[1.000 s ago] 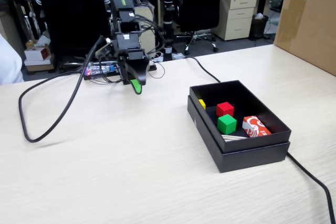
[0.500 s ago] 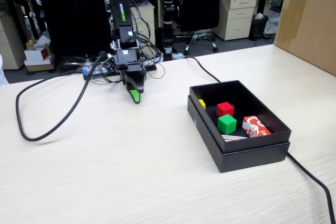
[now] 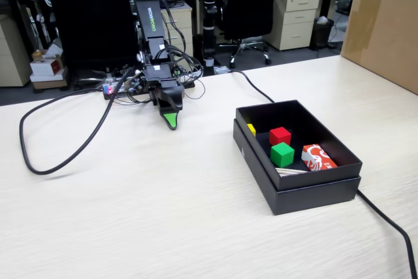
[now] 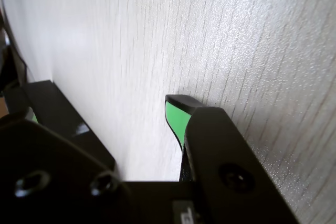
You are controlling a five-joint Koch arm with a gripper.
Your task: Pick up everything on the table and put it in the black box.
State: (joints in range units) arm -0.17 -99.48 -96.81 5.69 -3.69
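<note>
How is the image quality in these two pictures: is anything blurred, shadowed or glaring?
Fixed view: even office light, sharp, soft shadow inside the black box beside the green cube. Wrist view: the table shows a pale glare at upper left; the near parts of the gripper are dark and out of focus.

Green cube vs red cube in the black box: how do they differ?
Colour: the small bright green cube is green, the small red cube red. Place: in the fixed view the green cube sits nearer the camera, the red one just behind it, towards the far wall. Both look about the same size, rest flat, and lie inside the shallow matte black box, away from the gripper.
</note>
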